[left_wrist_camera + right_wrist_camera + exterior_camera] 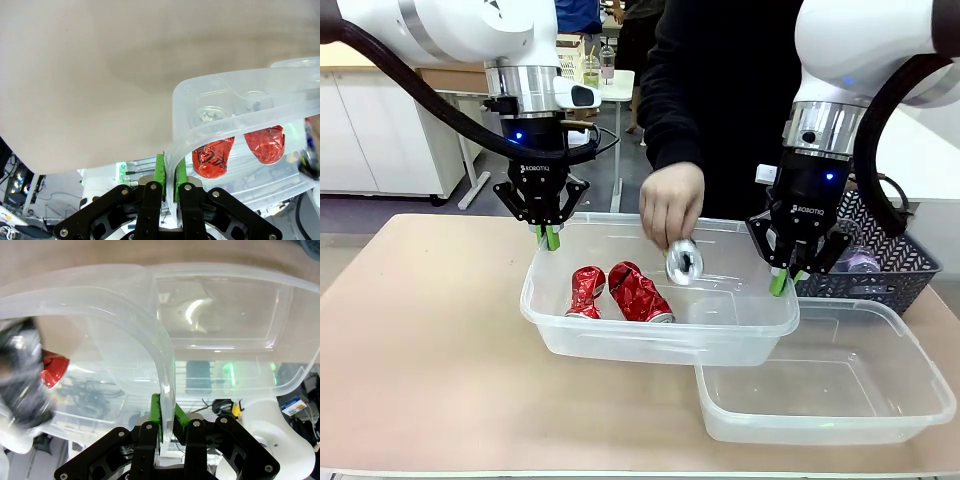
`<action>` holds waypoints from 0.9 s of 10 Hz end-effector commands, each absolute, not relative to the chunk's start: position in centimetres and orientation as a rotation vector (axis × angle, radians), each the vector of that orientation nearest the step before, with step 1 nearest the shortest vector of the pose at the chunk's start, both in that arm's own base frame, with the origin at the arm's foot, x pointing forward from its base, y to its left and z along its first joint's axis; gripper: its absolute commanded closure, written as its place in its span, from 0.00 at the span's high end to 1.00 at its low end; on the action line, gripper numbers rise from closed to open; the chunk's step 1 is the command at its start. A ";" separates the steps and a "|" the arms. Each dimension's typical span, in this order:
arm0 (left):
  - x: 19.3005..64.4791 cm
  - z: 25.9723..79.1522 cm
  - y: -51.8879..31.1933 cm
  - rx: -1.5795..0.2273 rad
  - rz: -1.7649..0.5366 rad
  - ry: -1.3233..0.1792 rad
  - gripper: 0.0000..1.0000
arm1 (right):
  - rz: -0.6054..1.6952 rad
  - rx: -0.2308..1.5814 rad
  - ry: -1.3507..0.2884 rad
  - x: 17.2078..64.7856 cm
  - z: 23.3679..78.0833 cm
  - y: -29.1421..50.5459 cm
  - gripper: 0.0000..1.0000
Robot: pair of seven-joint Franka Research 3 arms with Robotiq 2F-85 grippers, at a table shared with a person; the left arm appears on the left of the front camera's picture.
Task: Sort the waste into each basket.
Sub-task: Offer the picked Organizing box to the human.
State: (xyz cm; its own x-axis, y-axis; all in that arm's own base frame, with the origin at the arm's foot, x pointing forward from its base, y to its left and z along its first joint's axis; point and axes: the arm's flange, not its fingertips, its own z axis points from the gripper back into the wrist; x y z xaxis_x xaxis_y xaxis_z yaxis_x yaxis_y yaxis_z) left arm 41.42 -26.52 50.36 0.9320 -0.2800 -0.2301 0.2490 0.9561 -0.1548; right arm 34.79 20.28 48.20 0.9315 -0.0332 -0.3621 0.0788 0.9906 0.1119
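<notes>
Empty tub [825, 425] up front on table [420, 350], right side, far-left corner overlapped by can tub [650, 340]. Left gripper [549, 238] pinching can tub's far-left rim; right gripper [782, 283] clamped on its right rim. Inside, red can [586, 291] and second red can [638, 292] side by side. Just above, silver can [684, 263] held in hand [671, 200]. Grey basket [905, 265] behind right gripper.

In the right wrist view, a dark, silvery shape [22, 375] at the left edge is too blurred to name, and it hides most of a red can [54, 371]. At the table's [420, 330] far right edge, the right arm [830, 120] covers part of the dark grey basket [910, 265]. The left wrist view's right edge cuts off the tub of cans [210, 85].
</notes>
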 end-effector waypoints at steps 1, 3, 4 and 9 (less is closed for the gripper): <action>41.1 50.6 -26.3 -0.119 -0.277 0.245 0.10 | -0.056 0.130 0.367 34.8 48.7 20.1 0.07; 41.1 50.6 -26.3 -0.119 -0.277 0.245 0.10 | -0.056 0.130 0.367 34.8 48.7 20.1 0.07; 41.1 50.6 -26.3 -0.119 -0.277 0.245 0.10 | -0.056 0.130 0.367 34.8 48.7 20.1 0.07; 41.1 50.6 -26.3 -0.119 -0.277 0.245 0.10 | -0.056 0.130 0.367 34.8 48.7 20.1 0.07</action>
